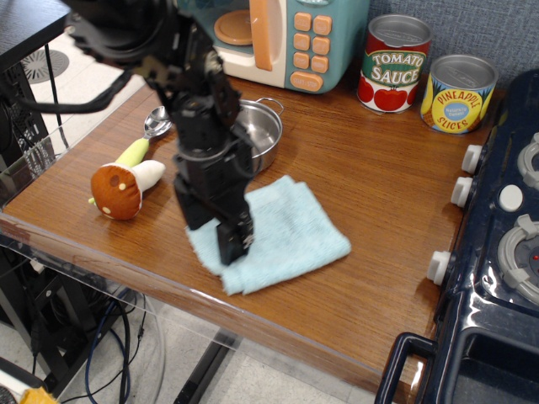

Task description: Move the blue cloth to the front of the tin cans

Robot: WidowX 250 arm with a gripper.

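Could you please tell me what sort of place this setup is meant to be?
Probably a toy kitchen: a pastel toy microwave, a play stove with knobs, and tin cans on a wooden counter.

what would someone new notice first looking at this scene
The black robot arm dominates the left centre, its gripper pressed down on the near-left part of the pale blue cloth by the counter's front edge. Next come the two bright tin cans at the back right, tomato sauce and pineapple slices, standing side by side against the wall. A steel pan sits behind the arm, and a toy mushroom lies to its left.
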